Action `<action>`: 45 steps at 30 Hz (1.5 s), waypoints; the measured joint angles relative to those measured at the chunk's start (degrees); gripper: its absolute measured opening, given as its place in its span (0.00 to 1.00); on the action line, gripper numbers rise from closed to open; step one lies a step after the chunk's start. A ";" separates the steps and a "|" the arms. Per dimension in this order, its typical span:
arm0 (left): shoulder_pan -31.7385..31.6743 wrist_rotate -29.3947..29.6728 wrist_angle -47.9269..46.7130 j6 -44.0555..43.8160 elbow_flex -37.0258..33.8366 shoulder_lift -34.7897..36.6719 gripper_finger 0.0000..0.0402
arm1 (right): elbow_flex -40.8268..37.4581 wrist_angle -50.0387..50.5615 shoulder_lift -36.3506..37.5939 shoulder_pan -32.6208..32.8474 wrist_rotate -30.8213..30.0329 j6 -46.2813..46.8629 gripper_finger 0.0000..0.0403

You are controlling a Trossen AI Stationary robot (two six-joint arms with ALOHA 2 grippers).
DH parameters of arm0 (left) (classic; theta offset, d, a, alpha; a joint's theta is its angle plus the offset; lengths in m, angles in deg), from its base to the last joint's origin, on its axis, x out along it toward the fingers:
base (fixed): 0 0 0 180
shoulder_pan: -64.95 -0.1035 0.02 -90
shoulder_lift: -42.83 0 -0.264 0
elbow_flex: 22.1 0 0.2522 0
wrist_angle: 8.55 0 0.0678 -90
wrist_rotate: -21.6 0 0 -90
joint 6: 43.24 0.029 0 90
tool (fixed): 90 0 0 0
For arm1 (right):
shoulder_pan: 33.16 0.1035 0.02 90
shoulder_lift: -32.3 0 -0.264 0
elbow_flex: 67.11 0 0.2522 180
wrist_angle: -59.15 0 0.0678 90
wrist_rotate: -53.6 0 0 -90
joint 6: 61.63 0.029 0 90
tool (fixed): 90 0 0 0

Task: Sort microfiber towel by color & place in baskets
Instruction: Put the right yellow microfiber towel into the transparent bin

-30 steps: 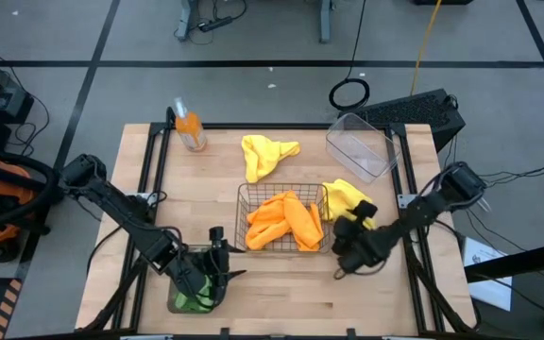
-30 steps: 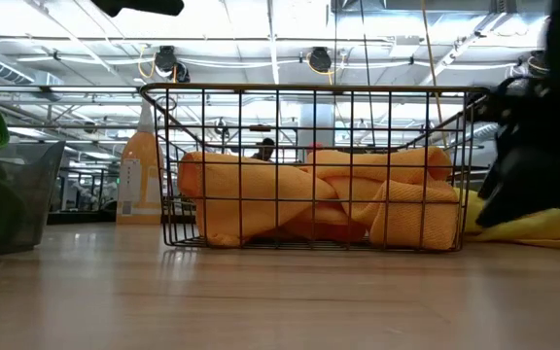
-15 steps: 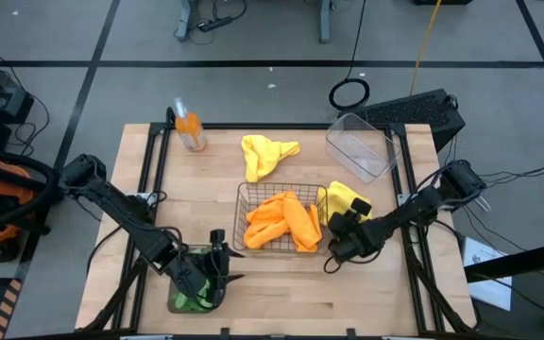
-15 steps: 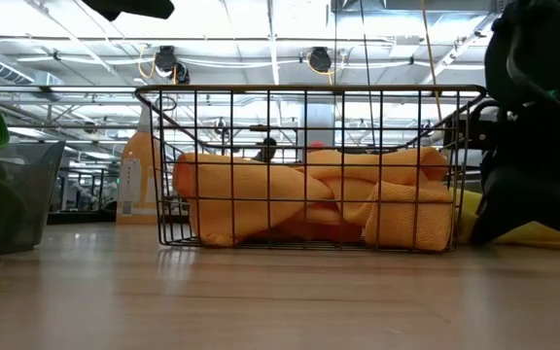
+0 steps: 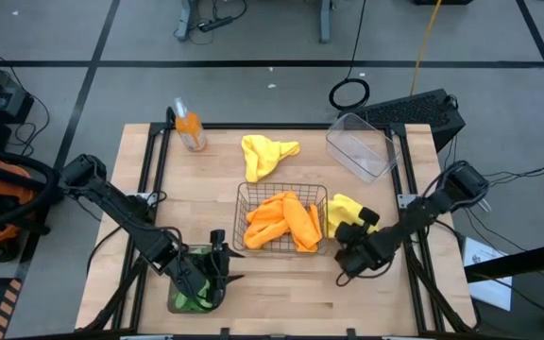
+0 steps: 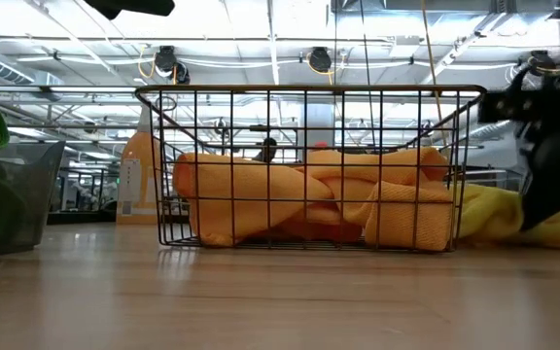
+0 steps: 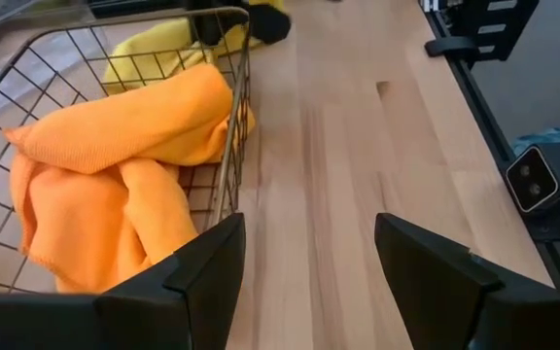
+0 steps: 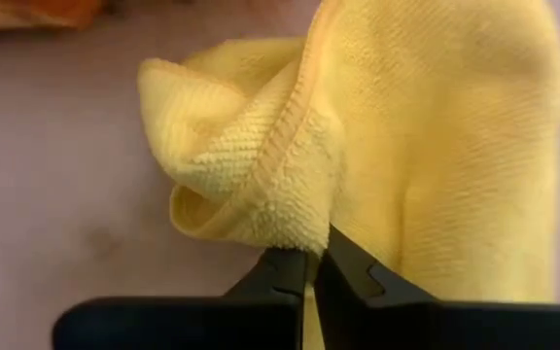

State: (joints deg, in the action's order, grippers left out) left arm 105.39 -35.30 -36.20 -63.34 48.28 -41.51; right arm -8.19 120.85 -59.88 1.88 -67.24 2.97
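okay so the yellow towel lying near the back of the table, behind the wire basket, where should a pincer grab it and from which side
Grip the yellow towel at its bunched, raised middle, coming straight down from above. It lies crumpled on the table, with a corner trailing toward the clear tub, so the heaped folds probably give more to pinch than the flat edges. The right pincer is shut on another yellow towel; the left pincer is open over the grey tray.

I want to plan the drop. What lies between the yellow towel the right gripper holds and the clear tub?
Nothing visible. The right gripper pinches the yellow towel beside the wire basket; bare table runs from there to the clear tub.
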 joint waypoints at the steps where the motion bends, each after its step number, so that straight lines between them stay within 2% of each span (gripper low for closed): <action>1: -0.10 0.09 0.13 0.00 0.02 0.00 0.59 | 1.23 1.49 0.42 0.89 0.20 0.77 0.01; 7: -1.34 0.48 0.82 0.16 0.00 0.00 0.59 | 10.59 8.66 2.81 6.85 1.24 2.29 0.01; 12: -2.80 0.61 5.98 7.59 -0.02 0.00 0.59 | 20.69 12.31 2.88 12.40 0.65 0.24 0.00; 15: -3.81 0.61 10.79 13.10 -0.02 0.00 0.59 | 25.98 12.30 2.88 15.56 -2.86 -2.43 0.00; 19: -4.96 0.56 16.04 17.79 -0.02 0.00 0.59 | 30.88 11.49 2.92 19.55 -12.28 -5.18 0.00; 23: -6.15 -1.25 17.68 17.92 -0.02 0.00 0.59 | 32.77 8.81 2.92 22.57 -21.86 -8.91 0.00; 29: -6.72 -1.62 23.08 21.18 -0.02 -1.50 0.59 | 32.94 1.78 2.92 23.29 -30.59 -18.64 0.00; 33: -6.81 -4.32 32.48 27.52 -0.02 -4.05 0.59 | 32.95 -4.38 2.92 22.30 -34.78 -27.85 0.00; 39: -6.76 -9.28 43.72 35.67 -0.02 -7.48 0.59 | 32.96 -13.38 2.92 21.23 -44.44 -42.87 0.00; 41: -6.65 -9.25 46.38 37.78 -0.02 -7.97 0.59 | 32.96 -15.79 2.92 20.90 -46.00 -47.73 0.00; 45: -6.68 -8.89 51.39 43.17 -0.04 -8.17 0.59 | 32.96 -21.35 2.92 20.38 -45.45 -57.90 0.00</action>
State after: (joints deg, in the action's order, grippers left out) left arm 98.71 -44.19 15.19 -20.17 48.24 -49.68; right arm 24.78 99.49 -56.96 22.26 -112.69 -54.93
